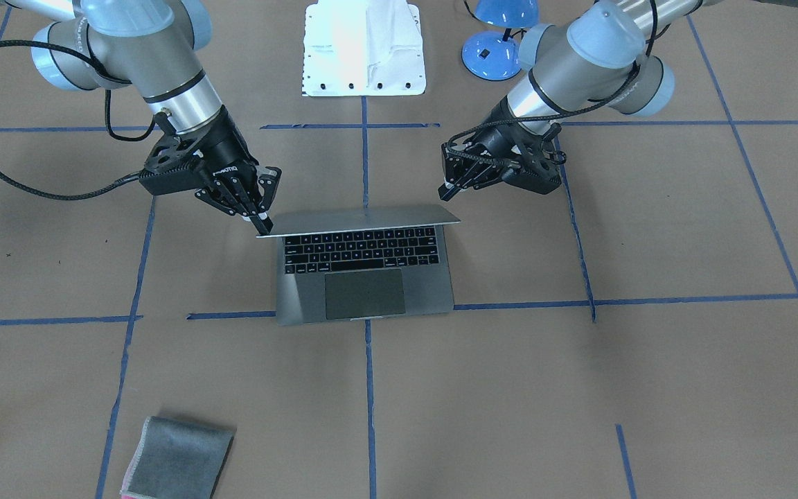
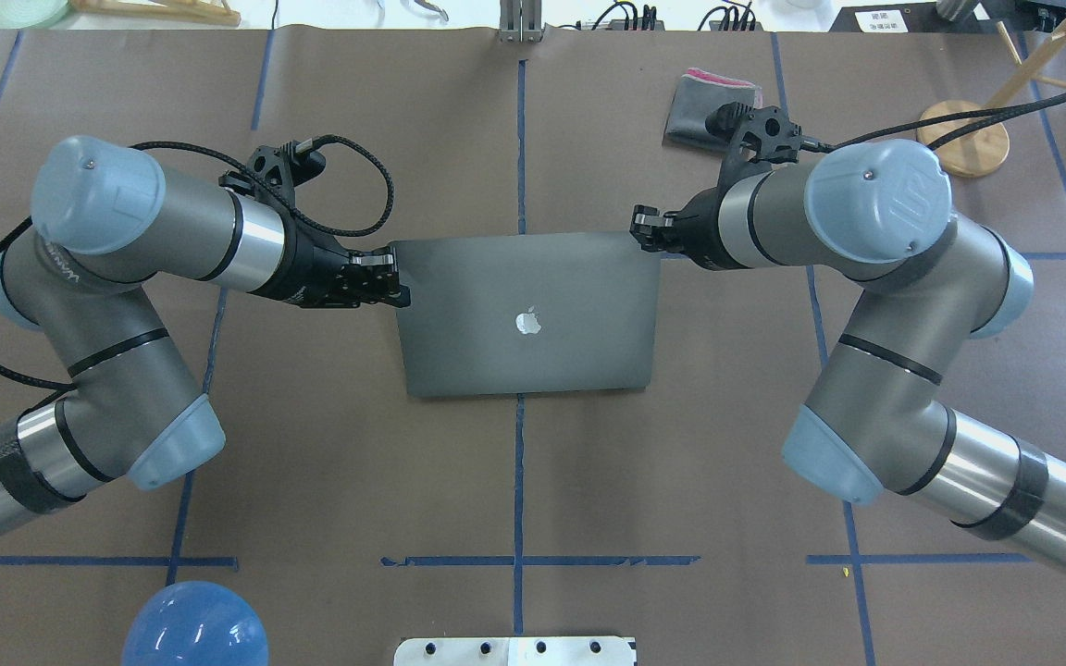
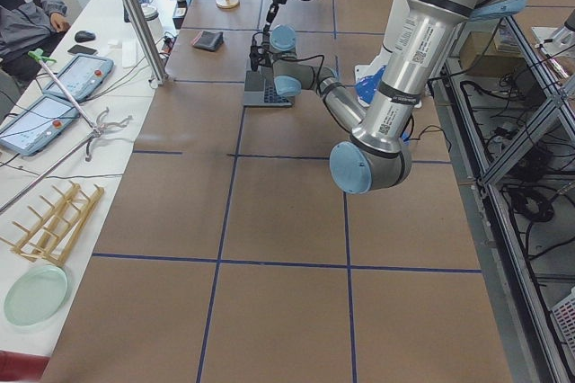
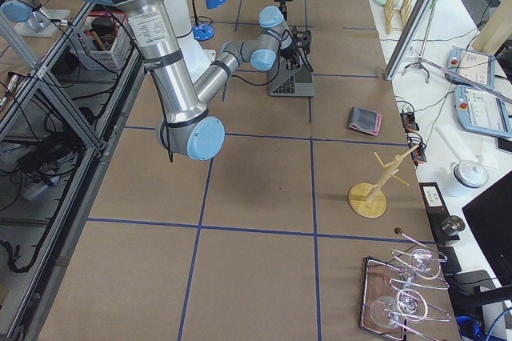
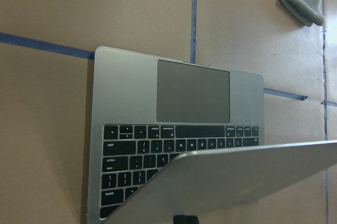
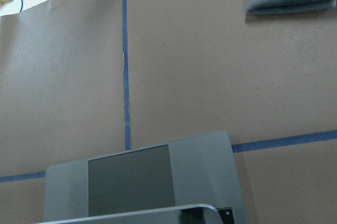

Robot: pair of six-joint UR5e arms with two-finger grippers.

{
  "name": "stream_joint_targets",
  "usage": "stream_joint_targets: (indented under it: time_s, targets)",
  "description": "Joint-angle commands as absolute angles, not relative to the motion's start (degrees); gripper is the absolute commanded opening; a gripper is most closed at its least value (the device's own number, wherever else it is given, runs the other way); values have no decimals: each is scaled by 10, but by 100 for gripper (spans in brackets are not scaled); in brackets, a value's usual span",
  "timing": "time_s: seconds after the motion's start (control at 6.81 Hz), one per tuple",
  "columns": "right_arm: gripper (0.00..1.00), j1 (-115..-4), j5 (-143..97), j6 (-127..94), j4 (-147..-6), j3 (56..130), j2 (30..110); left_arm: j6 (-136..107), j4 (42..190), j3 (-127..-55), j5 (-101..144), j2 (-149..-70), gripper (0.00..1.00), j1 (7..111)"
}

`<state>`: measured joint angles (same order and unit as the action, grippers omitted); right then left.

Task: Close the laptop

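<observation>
Blue lamp (image 2: pixel 195 624): a domed shade at the near left edge of the worktop (image 2: pixel 311 444), close to the robot's base.
Left arm (image 2: pixel 181 231): grey with pale blue joint caps. It comes in from the left and bends toward the middle, with a black braided cable looped over its wrist.
Left pincer (image 1: pixel 446 190): the fingers are pressed together and hold nothing. The tip sits just behind the left top corner of the laptop (image 2: pixel 459 351); whether it touches cannot be told.
Laptop: grey-silver, in the middle of the worktop between the two pincers. Its base lies flat on the brown paper where blue tape lines (image 2: pixel 519 462) cross. The hinge faces the robot and the keys face the far side.
Lid (image 1: pixel 364 218): partly lowered, leaning forward over the rear key rows. Its back, with the apple logo (image 2: pixel 527 321), faces up in the overhead view.
Keyboard (image 1: pixel 361 251): black; most rows are uncovered, and the grey trackpad (image 1: pixel 364 294) in front of them is fully in view.
Right pincer (image 1: pixel 262 222): the fingers are pressed together and empty, with the tip against the lid's top edge at its right corner.
Right arm (image 2: pixel 875 305): grey with pale blue caps. It comes in from the right, its wrist pointing at the lid.
Cloth (image 2: pixel 713 97): folded grey with a pink edge, on the far side of the worktop beyond the right pincer, well apart from the laptop.
Wooden stand (image 2: pixel 963 139): a round base with a slanted rod, at the far right.
</observation>
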<state>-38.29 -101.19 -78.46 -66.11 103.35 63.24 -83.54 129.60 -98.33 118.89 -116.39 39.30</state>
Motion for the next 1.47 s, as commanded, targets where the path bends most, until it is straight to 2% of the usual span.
stream_joint_targets:
  time_s: [0.0, 0.44, 0.59, 0.88, 1.03, 1.17, 1.32]
  targets:
    - [0, -388, -1012, -783, -660, 944, 579, -835, 1298, -930, 1163, -1192, 0, 394]
    - [0, -386, -1012, -777, -657, 822, 525, -824, 1301, -797, 1121, -1252, 0, 387]
    - [0, -383, -1012, -765, -657, 803, 521, -790, 1300, -760, 1103, -1267, 0, 379]
    - [3, -385, -1013, -763, -658, 803, 506, -786, 1301, -763, 1103, -1268, 0, 381]
    - [19, -399, -1041, -766, -660, 808, 502, -787, 1298, -775, 1109, -1267, 5, 389]
    - [93, -421, -1096, -766, -664, 809, 507, -786, 1297, -781, 1161, -1262, 77, 409]
    - [99, -441, -1113, -762, -673, 815, 511, -786, 1295, -797, 1168, -1254, 99, 424]
